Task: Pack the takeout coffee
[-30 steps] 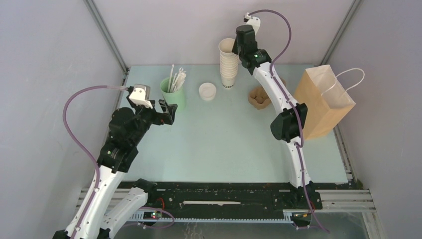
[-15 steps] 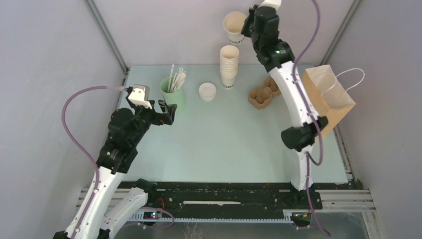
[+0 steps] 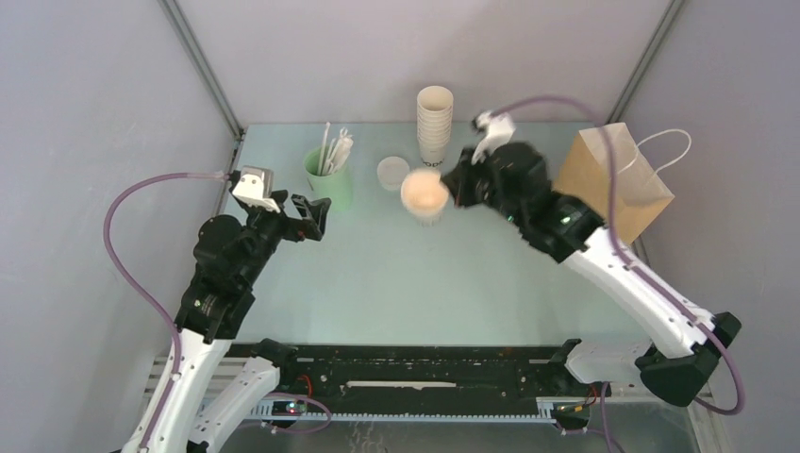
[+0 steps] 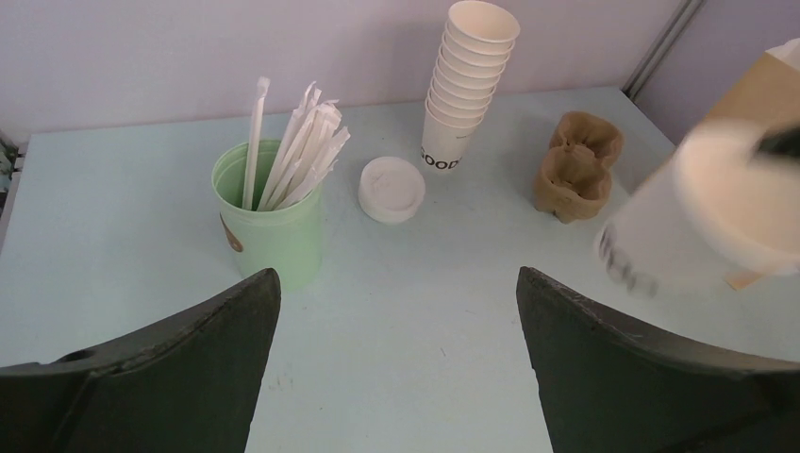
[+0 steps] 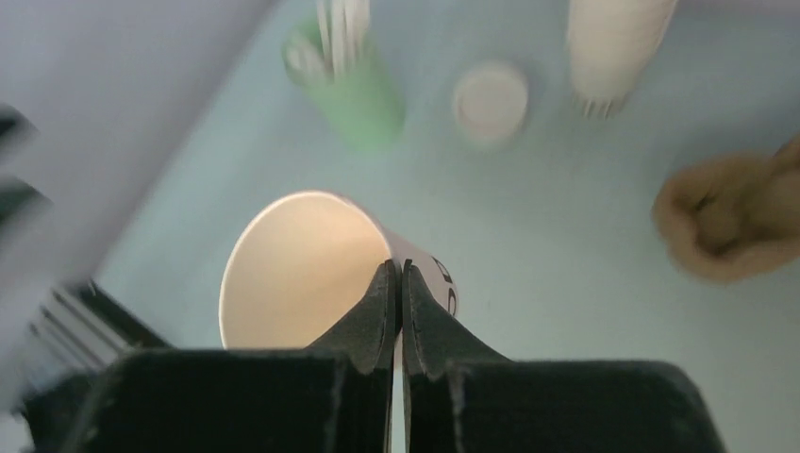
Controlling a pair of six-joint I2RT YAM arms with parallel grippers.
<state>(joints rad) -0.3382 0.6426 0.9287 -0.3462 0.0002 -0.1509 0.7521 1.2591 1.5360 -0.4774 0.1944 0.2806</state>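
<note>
Two black fingers of the right gripper point(image 5: 397, 269) press together on the rim of a lidless white paper cup with dark lettering on its side point(image 5: 292, 269). One finger is inside the mouth and one outside, and we see nothing between them but the thin paper wall. The cup hangs tilted above the pale blue-green table point(image 3: 425, 283), near its middle. It is just in front of a round white plastic lid point(image 3: 392, 172) lying flat and a tall stack of nested white paper cups point(image 3: 434, 123). Its inside is smooth and cream-toned. The lettering is cut off by a finger in the right wrist view and smeared by blur in the left, so we cannot read it.

The left gripper point(image 4: 396, 278) is spread wide with nothing between its fingers, facing a mint-green cup point(image 4: 274, 226) of white wrapped straws point(image 4: 297, 151). A brown moulded-pulp cup carrier point(image 4: 577, 165) sits right of the stack — from above the right arm hides it. A kraft paper bag with white cord handles point(image 3: 634, 209) stands at the right edge, partly covered by that arm.
</note>
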